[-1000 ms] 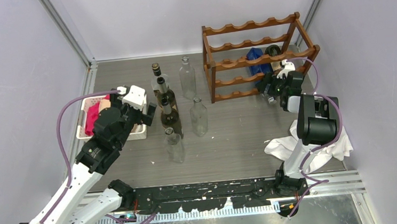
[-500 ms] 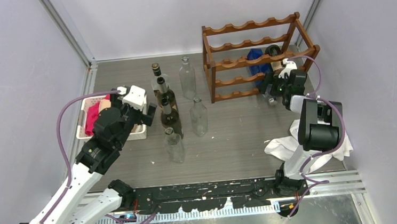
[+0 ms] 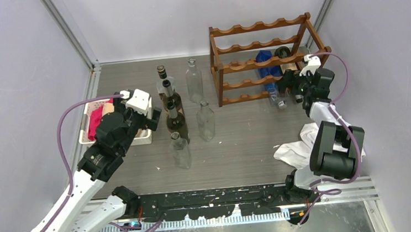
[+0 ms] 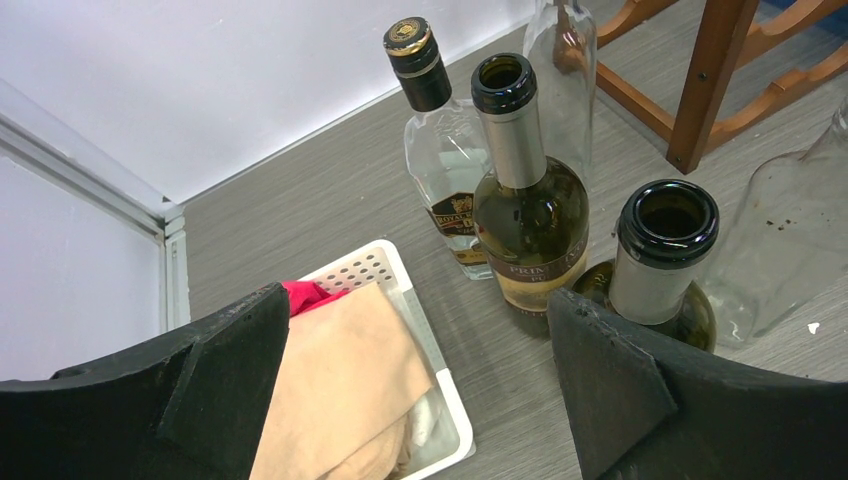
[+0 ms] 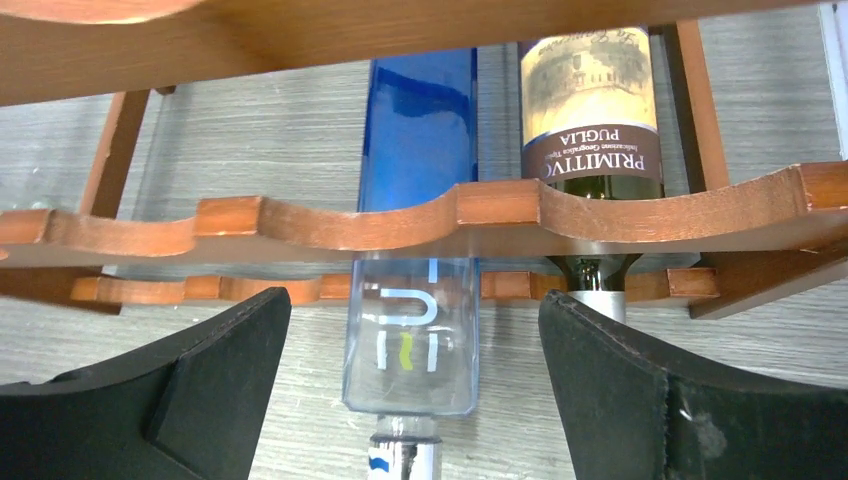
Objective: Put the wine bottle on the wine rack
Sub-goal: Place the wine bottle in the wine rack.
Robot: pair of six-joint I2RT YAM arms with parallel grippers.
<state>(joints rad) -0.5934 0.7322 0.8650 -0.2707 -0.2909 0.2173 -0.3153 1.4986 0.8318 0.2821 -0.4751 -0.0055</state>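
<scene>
Currently the blue bottle (image 5: 415, 200) lies in the rack (image 3: 217, 70), across its scalloped rails and just beside a dark bottle (image 5: 590, 110), both necks pointing out the front. My right gripper (image 5: 412, 300) hovers at the rack's front, spread wide and touching nothing. My left gripper (image 4: 418, 300), well left of the rack, gapes empty over standing bottles (image 4: 525, 220).

White-and-black arms (image 3: 93, 158) carry purple cables (image 3: 62, 141) and black tools (image 4: 415, 350).

— The scalloped reddish-brown wooden rack (image 5: 500, 210) ahead of the right gripper (image 5: 410, 310): smooth, satin varnish?
— Yes. The clear blue glass bottle (image 5: 415, 130) on it is glossy (the beige paper label (image 5: 590, 110) beside it looks matt).
</scene>
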